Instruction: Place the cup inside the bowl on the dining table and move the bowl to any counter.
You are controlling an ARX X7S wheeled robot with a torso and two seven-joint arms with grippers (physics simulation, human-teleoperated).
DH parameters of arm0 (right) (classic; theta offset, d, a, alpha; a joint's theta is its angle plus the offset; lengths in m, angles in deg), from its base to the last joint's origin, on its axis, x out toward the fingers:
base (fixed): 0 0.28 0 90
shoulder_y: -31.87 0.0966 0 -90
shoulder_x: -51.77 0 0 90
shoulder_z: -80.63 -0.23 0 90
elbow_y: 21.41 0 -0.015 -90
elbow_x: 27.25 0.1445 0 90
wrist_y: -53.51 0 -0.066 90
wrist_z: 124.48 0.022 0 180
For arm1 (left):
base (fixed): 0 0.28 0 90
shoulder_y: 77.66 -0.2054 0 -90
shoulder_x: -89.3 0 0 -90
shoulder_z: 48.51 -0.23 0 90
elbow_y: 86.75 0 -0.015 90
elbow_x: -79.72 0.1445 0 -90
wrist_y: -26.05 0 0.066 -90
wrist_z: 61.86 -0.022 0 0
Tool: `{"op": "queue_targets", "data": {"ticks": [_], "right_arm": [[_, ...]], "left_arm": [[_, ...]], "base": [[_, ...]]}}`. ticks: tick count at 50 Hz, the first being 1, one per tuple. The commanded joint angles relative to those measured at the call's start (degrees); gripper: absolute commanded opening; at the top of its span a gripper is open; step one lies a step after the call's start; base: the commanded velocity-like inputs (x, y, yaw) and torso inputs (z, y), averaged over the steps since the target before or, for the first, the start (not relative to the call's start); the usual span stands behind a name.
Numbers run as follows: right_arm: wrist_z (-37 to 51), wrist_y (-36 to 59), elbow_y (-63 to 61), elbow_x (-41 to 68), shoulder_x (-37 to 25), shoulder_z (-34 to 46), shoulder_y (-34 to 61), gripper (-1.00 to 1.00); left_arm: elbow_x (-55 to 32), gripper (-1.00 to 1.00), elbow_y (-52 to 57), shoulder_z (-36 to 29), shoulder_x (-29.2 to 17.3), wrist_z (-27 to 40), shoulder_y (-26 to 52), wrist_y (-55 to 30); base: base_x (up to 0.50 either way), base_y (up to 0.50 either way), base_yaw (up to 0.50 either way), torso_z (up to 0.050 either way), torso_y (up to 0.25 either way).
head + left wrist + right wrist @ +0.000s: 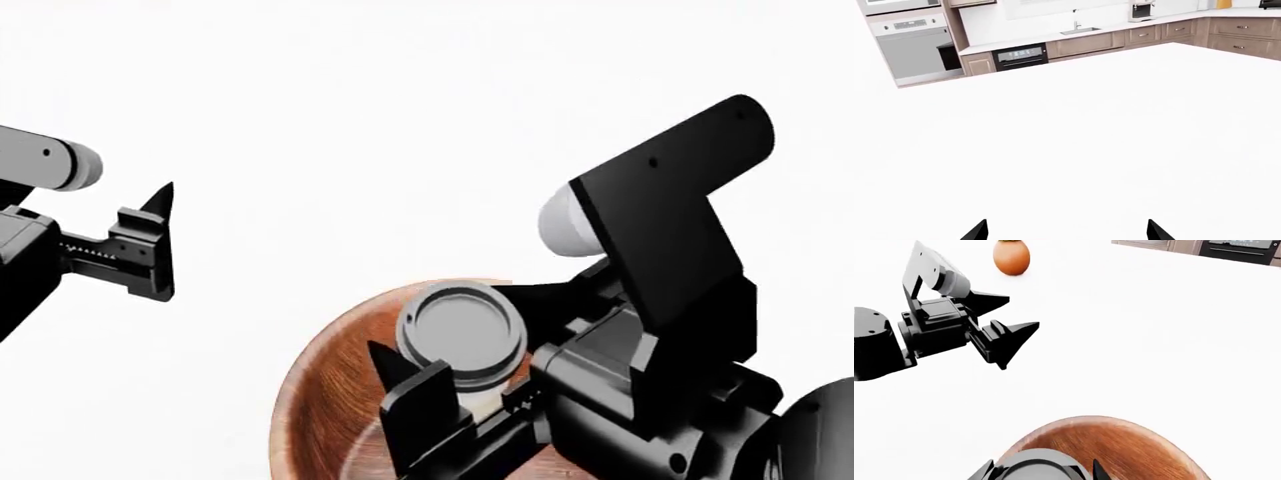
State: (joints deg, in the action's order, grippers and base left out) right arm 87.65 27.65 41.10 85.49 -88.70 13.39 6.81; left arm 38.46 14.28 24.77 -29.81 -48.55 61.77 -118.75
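The right pincer (pixel 461 385) grasps the cup (pixel 461 335) just under its grey lid and holds it over the wooden bowl (pixel 320 400), which sits on the white table (pixel 400 120) at the near edge of the head view. The cup looks to be inside the bowl's rim line, but whether its base touches the bowl's floor cannot be told; the arm hides the lower part. The left pincer (pixel 154 245) hangs released over bare table well to the left of the bowl, holding nothing; its wrist camera shows only its two tips and the far counter (pixel 1074 37) with a sink.

The main risk I judge is a release from too high: a tapered cup dropped onto the curved wooden wall could tip, roll, or bounce out over the rim. A second risk is the pincer catching the rim as it withdraws, dragging the bowl toward the near table edge. Later, lifting so large a bowl by one wall may tilt it and spill the cup. The brown rounded object (pixel 1011 256) far off on the table seems out of the way.
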Motion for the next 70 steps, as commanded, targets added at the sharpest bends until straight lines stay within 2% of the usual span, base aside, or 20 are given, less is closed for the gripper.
{"op": "queue_targets", "data": {"ticks": [1,14,20,32,33,50,58,64,70], "right_arm": [[-0.60,0.83,0.17,-2.67,-0.31,0.66,-2.85,-1.00],[-3.44,1.87,5.38,-11.61,3.41,4.10,-4.51,-1.00],[-4.83,1.97,7.37,-12.78,5.16,5.17,-4.18,-1.00],[-3.88,0.92,6.54,-10.48,3.97,4.30,-4.81,-1.00],[-3.90,0.80,6.54,-10.45,3.90,4.21,-4.88,1.00],[-2.07,0.43,5.28,-7.73,2.79,2.90,-1.21,1.00],[-0.11,-1.18,4.60,-7.82,-0.06,-0.25,1.66,1.00],[0.08,-5.85,2.04,-15.22,-3.02,-4.10,-3.44,1.00],[0.99,-5.81,1.63,-13.25,-5.55,-4.84,-5.00,1.00]], "left_arm": [[-0.35,1.00,0.25,0.04,-0.39,-0.18,-0.01,-0.07],[0.11,1.00,-0.82,-0.73,0.62,0.10,-0.13,0.60],[0.13,1.00,-0.90,-0.89,1.05,0.53,-0.15,0.60],[0.05,1.00,-0.98,-1.07,0.98,0.48,-0.23,0.79],[-0.10,1.00,-0.65,-0.96,0.65,0.40,-0.44,0.71],[-0.49,1.00,-0.35,-0.94,0.51,0.66,-0.52,0.59],[-1.12,1.00,-0.08,-0.41,0.49,0.04,-0.76,1.40],[-3.36,1.00,0.67,1.93,0.31,1.56,-0.34,-0.67],[-3.80,1.00,0.43,1.83,0.04,1.47,0.23,-1.53]], "base": [[0.00,0.00,0.00,0.000,0.000],[0.00,0.00,0.00,0.000,0.000],[0.00,0.00,0.00,0.000,0.000],[0.00,0.00,0.00,0.000,0.001],[0.00,0.00,0.00,0.000,0.000],[0.00,0.00,0.00,0.000,0.000],[0.00,0.00,0.00,0.000,0.000],[0.00,0.00,0.00,0.000,0.000],[0.00,0.00,0.00,0.000,0.000]]}}
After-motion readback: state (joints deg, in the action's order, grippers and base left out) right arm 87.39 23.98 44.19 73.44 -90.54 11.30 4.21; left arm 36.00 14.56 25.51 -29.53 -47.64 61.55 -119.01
